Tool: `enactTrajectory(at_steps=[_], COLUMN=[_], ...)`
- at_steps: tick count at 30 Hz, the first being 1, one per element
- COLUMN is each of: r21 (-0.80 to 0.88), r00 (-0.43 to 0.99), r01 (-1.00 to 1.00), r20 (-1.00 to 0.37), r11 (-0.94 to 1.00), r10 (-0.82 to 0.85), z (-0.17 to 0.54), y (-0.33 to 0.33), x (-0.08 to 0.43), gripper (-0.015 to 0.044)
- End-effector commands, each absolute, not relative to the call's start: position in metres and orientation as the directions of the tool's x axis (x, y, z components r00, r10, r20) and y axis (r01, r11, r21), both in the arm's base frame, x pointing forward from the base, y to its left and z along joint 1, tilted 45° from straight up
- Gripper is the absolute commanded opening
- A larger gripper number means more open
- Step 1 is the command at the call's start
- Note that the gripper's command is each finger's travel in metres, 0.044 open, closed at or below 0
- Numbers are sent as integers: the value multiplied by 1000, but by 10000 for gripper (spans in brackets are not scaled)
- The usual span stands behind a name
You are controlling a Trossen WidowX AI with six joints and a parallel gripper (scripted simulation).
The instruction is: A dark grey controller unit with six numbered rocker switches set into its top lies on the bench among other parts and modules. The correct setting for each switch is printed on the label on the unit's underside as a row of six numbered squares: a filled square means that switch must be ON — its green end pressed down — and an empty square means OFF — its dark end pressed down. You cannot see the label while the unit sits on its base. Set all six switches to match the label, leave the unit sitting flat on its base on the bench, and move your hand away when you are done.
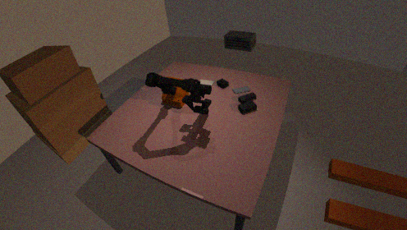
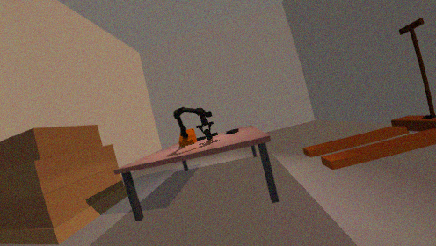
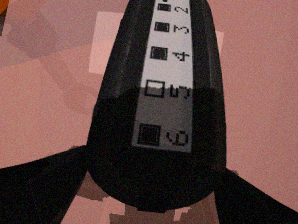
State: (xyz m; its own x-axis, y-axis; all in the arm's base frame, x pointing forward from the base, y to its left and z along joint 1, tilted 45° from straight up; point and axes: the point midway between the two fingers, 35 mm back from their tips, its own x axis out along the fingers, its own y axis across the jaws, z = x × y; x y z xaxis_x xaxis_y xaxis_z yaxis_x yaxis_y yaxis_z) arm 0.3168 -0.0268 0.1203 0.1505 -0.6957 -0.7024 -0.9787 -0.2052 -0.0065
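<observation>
The dark controller unit (image 3: 114, 120) fills the middle of the wrist view, its underside turned to the camera and its near end between the fingers. Its white label (image 3: 167, 117) shows squares 2, 3 and 4 filled, 5 empty and 6 filled; square 1 is cut off at the top edge. The rocker switches are hidden on the far side. My gripper (image 3: 153, 165) (image 1: 199, 106) (image 2: 208, 134) is shut on the unit, one finger at each side, above the bench (image 1: 230, 164) (image 2: 237, 144). In the top and exterior views the unit merges with the dark fingers.
Beyond the gripper lie a small black block (image 1: 222, 84), a grey plate (image 1: 241, 89) and two dark modules (image 1: 247, 98) (image 1: 248, 108). A white piece (image 1: 207, 82) lies behind the arm. The arm's orange base (image 1: 174, 98) (image 2: 188, 137) stands beside the gripper.
</observation>
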Motion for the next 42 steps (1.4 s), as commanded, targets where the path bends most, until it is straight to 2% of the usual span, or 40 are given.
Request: enactTrajectory(at_steps=[1,42], r21=[7,7], r00=[143,143], r01=[-978,-978], r20=[-709,-707], r11=[-209,-209], r10=[-691,-692], z=[117,113], y=[-29,-61], x=[315,322], gripper=[338,338])
